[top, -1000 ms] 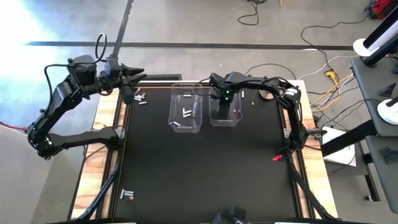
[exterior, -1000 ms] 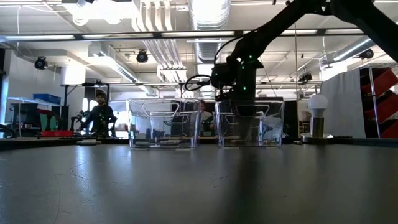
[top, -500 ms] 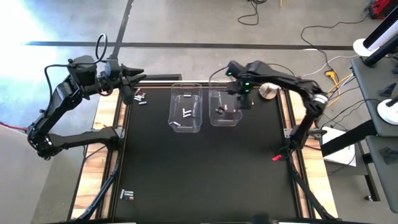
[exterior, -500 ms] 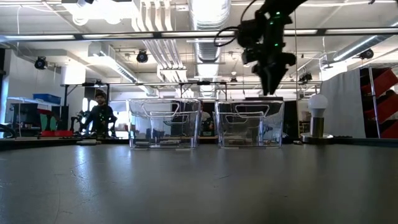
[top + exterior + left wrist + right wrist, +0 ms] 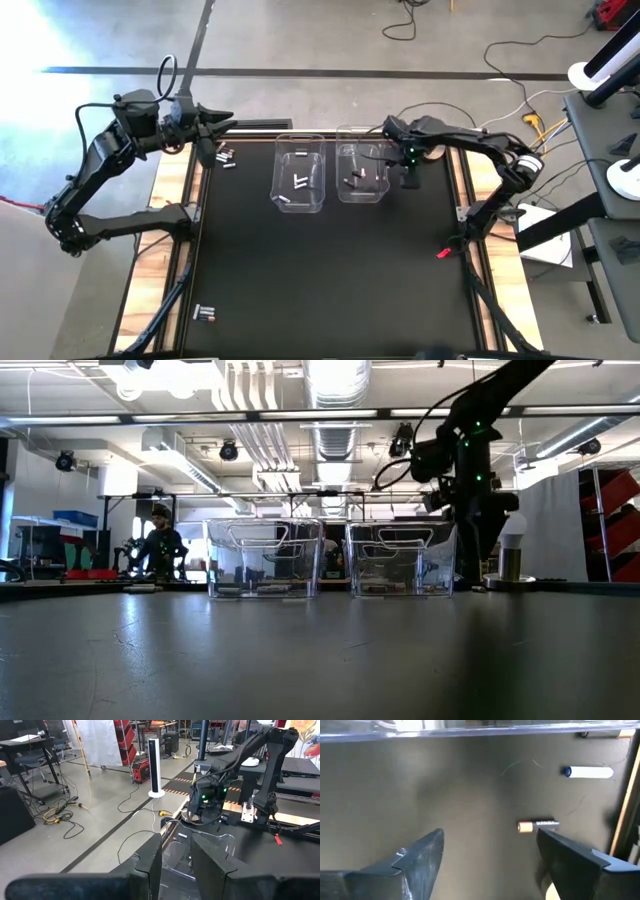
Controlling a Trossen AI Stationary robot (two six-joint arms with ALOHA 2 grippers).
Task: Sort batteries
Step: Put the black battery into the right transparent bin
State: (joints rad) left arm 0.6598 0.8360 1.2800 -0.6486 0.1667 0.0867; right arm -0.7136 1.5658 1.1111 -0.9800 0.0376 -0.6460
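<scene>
Two clear bins stand side by side at the table's far middle: the left bin (image 5: 300, 175) holds white batteries (image 5: 300, 182), the right bin (image 5: 362, 172) dark ones (image 5: 356, 179). My right gripper (image 5: 408, 172) (image 5: 491, 840) points down, open, just right of the right bin, above a dark copper-ended battery (image 5: 538, 825) lying on the mat. A white battery (image 5: 589, 772) lies farther off. My left gripper (image 5: 205, 125) (image 5: 175, 855) hovers level over the far left corner, slightly open, with nothing between its fingers.
Loose batteries (image 5: 227, 157) lie near the far left corner and more (image 5: 205, 314) at the near left. A white globe on a stand (image 5: 511, 530) sits at the far right, and a small red thing (image 5: 445, 253) lies by the right edge. The middle of the black mat (image 5: 320, 270) is bare.
My right gripper has risen out of the right bin and swung toward the table's right edge, then come down beside the bin's right wall. Dark batteries that it covered a second ago now show in the right bin.
</scene>
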